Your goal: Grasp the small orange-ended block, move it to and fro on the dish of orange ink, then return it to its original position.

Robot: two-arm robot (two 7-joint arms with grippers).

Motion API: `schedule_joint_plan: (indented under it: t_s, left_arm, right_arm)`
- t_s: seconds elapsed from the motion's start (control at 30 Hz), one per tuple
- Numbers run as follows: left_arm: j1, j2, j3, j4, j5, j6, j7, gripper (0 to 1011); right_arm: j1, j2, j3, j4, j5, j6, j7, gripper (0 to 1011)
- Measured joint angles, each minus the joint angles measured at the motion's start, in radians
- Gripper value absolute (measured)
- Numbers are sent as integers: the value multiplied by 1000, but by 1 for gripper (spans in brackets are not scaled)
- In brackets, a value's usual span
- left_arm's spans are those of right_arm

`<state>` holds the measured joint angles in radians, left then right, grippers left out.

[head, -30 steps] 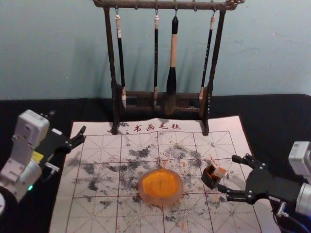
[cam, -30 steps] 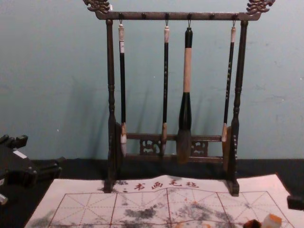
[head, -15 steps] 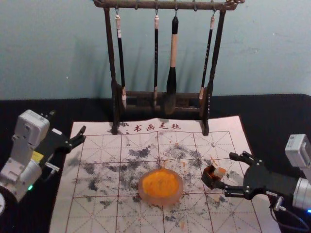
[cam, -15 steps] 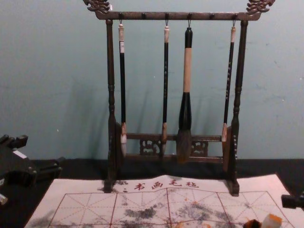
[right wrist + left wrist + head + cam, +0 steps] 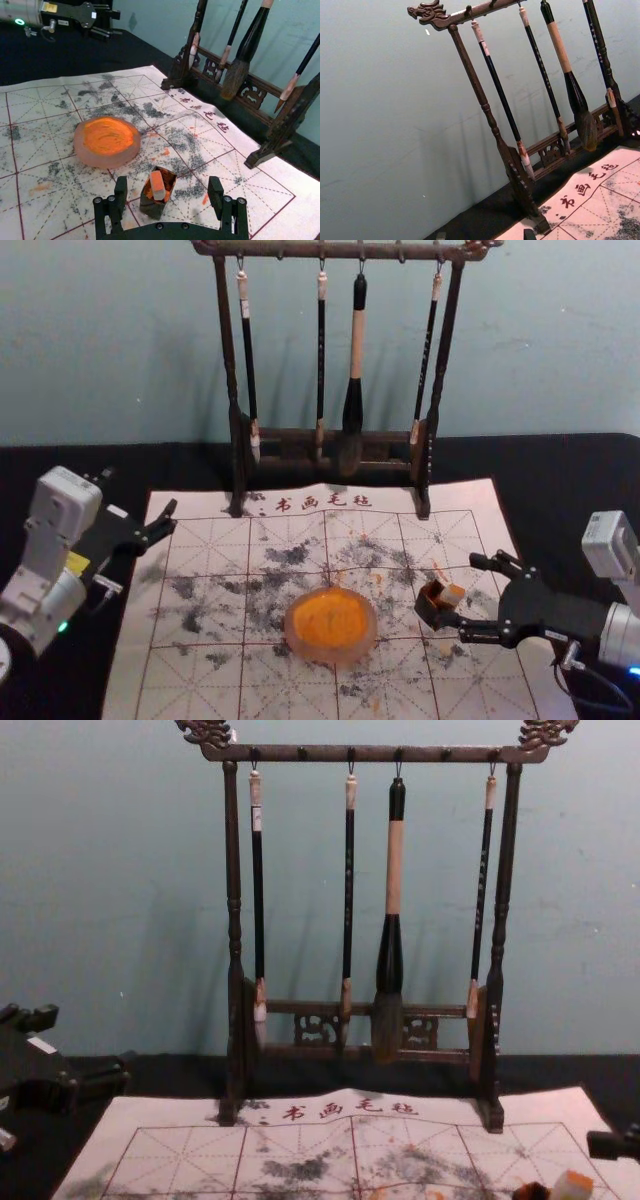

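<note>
One block: in box right of dish, axis leaning right, orange end up
Right tool: farther right, spread wide, empty
Left tool: left of dish, spread, empty

Rack w/ 4 brushes, mat's far edge; block btm R; L pincer L edge, R pincer R edge.

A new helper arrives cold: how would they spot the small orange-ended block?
On the pale mat before the brush rack sits a round dish of orange ink; on its right, robot's side, stands a small dark box. The block leans in it, pale-sided with an orange end, unlike the dark box.
</note>
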<state>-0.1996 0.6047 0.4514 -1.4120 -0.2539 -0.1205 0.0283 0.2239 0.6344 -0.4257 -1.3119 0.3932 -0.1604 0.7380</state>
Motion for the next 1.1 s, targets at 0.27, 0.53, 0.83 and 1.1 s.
schedule_joint_plan:
  t_s: [0.27, 0.53, 0.83, 1.1]
  left_arm:
    - [0, 0, 0, 0, 0, 0, 0, 1001]
    - [0, 0, 0, 0, 0, 0, 0, 1001]
    - [0, 0, 0, 0, 0, 0, 0, 1001]
    - [0, 0, 0, 0, 0, 0, 0, 1001]
  right_arm:
    - [0, -1, 0, -2, 2, 5, -5, 1000]
    - [0, 0, 1, -2, 2, 3, -5, 1000]
    - [0, 0, 1, -2, 1, 2, -4, 1000]
    - [0, 0, 1, -2, 1, 1, -4, 861]
